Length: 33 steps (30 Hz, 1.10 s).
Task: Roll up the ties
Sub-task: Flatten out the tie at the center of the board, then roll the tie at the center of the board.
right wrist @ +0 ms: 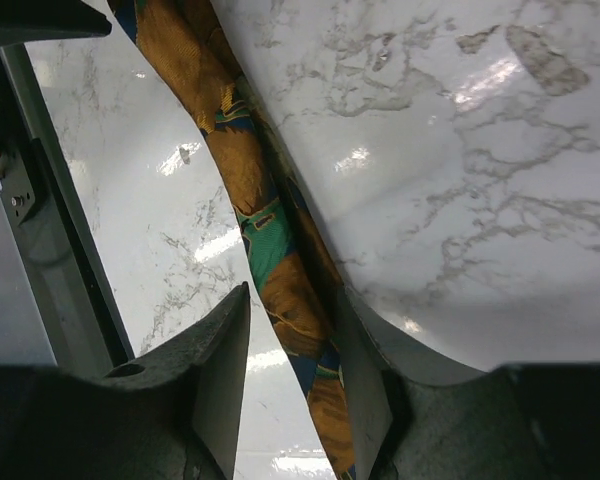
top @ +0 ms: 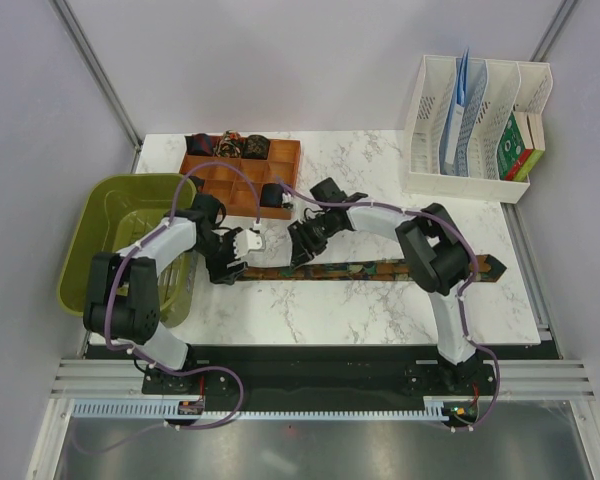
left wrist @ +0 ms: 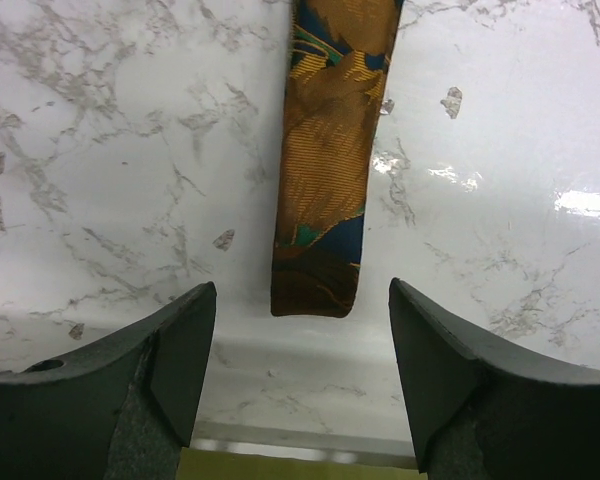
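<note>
One patterned tie [top: 380, 268] lies flat across the bench [top: 380, 320] | left jaws gape open over its end; right jaws straddle it further along, open, not pinching | risk: slick fabric may slide or twist, starting a crooked, loose roll

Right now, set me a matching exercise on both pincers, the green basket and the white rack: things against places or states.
1 left pincer
2 right pincer
3 green basket
4 white rack

A far right corner of the table
B open, facing the end of the tie
C left side of the table
D straddling the tie

Pairs: 1-B, 2-D, 3-C, 4-A
</note>
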### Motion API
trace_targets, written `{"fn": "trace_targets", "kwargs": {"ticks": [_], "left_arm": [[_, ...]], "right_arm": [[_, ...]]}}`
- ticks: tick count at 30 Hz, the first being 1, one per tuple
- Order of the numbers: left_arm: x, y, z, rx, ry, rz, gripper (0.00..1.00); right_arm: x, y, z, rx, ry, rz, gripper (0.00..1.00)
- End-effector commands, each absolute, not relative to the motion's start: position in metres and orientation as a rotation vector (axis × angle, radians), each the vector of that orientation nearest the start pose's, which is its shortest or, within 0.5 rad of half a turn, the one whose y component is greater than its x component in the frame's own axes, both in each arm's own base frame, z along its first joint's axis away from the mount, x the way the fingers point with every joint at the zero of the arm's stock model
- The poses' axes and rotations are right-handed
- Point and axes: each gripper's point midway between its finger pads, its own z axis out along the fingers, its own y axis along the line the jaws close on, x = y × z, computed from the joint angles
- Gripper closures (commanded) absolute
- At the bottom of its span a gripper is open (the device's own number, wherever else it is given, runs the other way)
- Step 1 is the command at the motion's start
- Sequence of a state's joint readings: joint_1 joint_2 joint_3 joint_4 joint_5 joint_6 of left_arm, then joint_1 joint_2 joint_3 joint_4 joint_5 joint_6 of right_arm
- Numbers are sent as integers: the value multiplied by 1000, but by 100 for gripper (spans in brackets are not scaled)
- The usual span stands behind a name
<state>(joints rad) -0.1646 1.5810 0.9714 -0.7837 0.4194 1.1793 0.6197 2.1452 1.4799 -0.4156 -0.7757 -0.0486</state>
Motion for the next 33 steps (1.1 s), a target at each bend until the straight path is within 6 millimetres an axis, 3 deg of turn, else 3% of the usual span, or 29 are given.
{"fn": "trace_targets", "kwargs": {"ticks": [1,5,10,16,22,27,33], "left_arm": [[267,-75,26,1861,2088,-387,25],[264,-72,19,1871,2109,-387,30],[269,-77,27,1835,2101,-399,41],[275,-89,57,1801,2023,-412,55],[276,-106,78,1763,1978,-485,59],[274,-134,93,1758,1921,-557,59],[266,-176,93,1751,1899,-692,57]], "right_arm": [[316,350,84,-1089,2306,1171,54],[304,335,88,-1100,2337,1145,58],[289,322,63,-1112,2416,1124,66],[287,318,36,-1123,2469,1111,75],[288,320,26,-1116,2497,1121,77],[285,323,37,-1097,2490,1166,75],[281,330,64,-1022,2460,1315,69]]}}
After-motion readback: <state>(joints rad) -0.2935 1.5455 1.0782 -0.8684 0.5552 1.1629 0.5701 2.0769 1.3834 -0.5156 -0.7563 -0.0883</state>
